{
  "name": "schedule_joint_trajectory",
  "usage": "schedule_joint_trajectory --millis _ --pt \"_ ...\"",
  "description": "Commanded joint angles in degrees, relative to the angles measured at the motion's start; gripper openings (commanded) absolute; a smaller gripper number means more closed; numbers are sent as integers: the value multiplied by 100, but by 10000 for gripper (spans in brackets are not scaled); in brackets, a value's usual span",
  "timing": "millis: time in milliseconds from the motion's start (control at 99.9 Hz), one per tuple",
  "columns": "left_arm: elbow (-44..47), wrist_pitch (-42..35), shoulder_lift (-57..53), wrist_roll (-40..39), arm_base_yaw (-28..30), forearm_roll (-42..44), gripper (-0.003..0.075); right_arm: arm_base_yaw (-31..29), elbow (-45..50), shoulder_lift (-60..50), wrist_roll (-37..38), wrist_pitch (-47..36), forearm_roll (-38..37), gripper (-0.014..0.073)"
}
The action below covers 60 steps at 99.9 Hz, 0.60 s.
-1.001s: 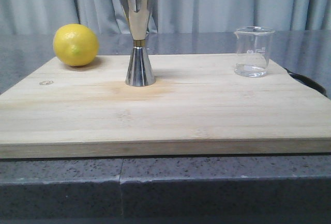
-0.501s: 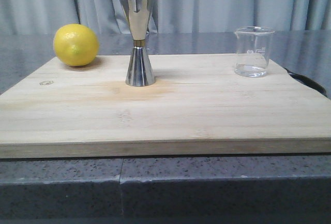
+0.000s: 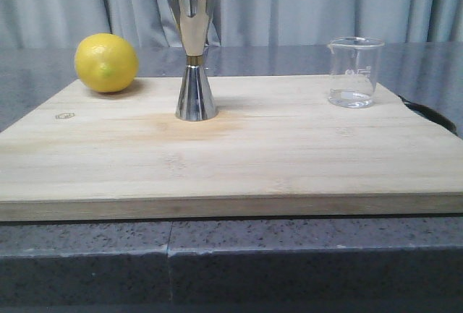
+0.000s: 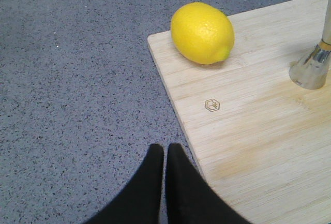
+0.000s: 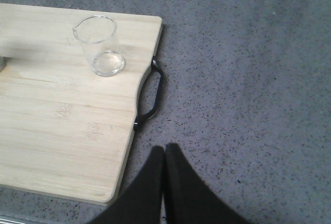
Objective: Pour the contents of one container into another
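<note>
Both end effectors closed, empty: left end effector [image 4: 165, 154], right end effector [image 5: 164, 154]. Your beaker [image 3: 354, 71] stands right of jigger [image 3: 193, 53], apart, leaving grasp room.

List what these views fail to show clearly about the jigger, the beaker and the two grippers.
- Jigger: left wrist view crops its upper cup; its contents are hidden.
- Beaker: printed marks too faint to read.
- Left gripper, right gripper: absent from front view.
</note>
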Motion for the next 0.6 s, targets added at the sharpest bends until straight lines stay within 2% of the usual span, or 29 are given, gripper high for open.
schedule_joint_trajectory --millis 0,160,350,421,591 --pt "-143 -444 17 -48 8 -50 -19 12 -132 25 -58 -425 -118 -64" --pt "138 -485 -269 -11 148 -63 -19 12 -132 25 -58 -425 -118 -64" --pt "1007 -676 -1469 3 966 -158 -19 12 -132 25 -58 -425 -118 -64" --pt "1433 -1008 -1959 3 1212 -158 -19 12 -132 25 -58 -425 -118 -64" --pt "2572 -2373 -3104 3 1516 -168 -19 12 -132 25 -58 -425 -118 -64"
